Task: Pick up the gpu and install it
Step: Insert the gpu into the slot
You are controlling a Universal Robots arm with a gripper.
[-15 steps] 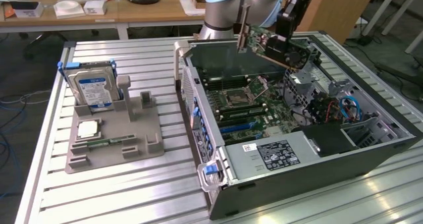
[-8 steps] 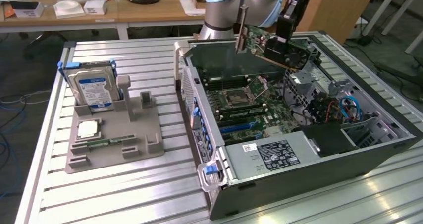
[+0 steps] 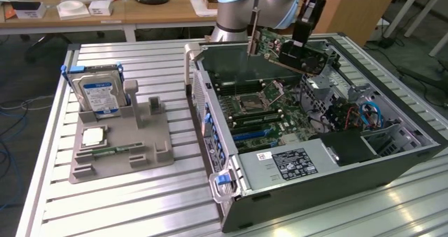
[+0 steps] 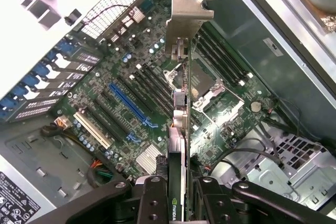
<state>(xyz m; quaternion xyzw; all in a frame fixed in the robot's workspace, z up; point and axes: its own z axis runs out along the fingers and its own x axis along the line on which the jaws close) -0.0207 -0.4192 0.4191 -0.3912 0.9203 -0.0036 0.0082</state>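
The gpu (image 3: 290,51) hangs in the air above the far side of the open computer case (image 3: 315,187), tilted, with its green board face and black face both showing. My gripper (image 3: 302,36) comes down from above and is shut on it. In the wrist view the gpu (image 4: 178,114) is seen edge-on between my fingers (image 4: 152,200), and its silver end bracket (image 4: 186,22) points away from me. Beneath it lies the motherboard (image 4: 220,103) with a long blue slot (image 4: 128,103). The card is well above the board and touches nothing.
A grey parts holder (image 3: 144,155) sits on the slatted table at the exterior view's left, with a blue-labelled hard drive (image 3: 98,93) upright in it and a small green memory stick (image 3: 110,151) lying flat. Cables (image 3: 368,114) and a drive cage (image 4: 294,156) crowd the case.
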